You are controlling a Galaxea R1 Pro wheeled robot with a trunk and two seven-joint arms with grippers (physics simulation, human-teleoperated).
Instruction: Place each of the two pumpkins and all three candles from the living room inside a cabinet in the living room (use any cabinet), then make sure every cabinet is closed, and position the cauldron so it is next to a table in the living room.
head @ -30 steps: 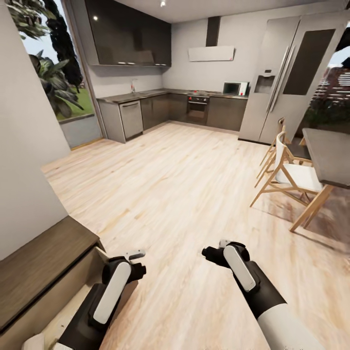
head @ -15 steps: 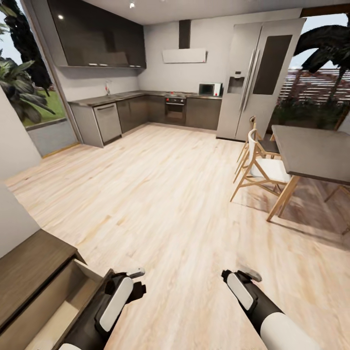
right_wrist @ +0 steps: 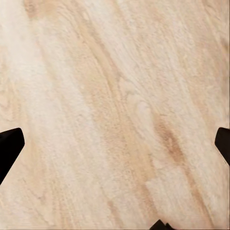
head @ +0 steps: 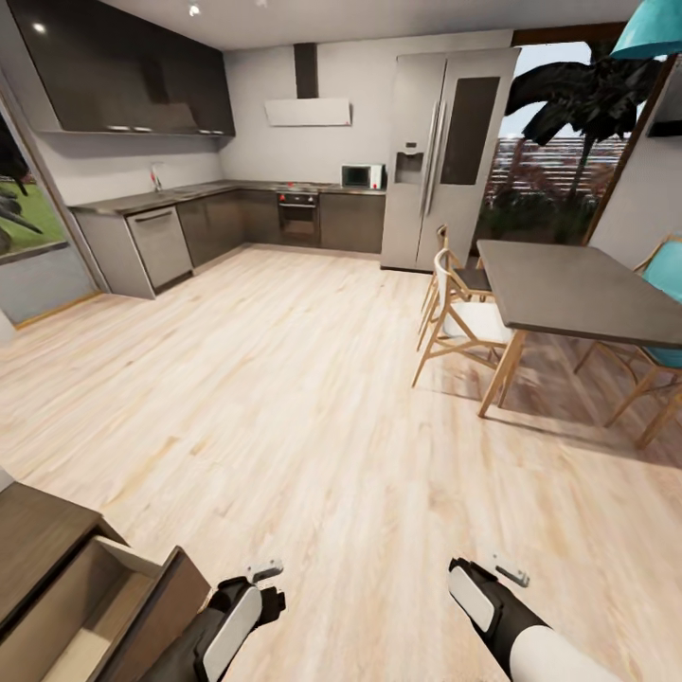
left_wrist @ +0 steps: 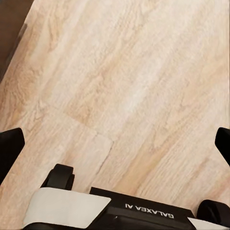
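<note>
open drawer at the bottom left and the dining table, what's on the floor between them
In the head view, only bare wood-plank floor lies between the open drawer and the dining table; a wooden chair stands against the table's left side.

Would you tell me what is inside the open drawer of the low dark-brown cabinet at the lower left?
The open drawer of the cabinet shows a bare pale beige floor and inner walls. The left arm and the picture's edge cut off its near part, so anything there is hidden.

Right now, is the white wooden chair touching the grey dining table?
Cannot tell. In the head view the white wooden chair overlaps the grey dining table's edge, and no gap or contact shows plainly.
</note>
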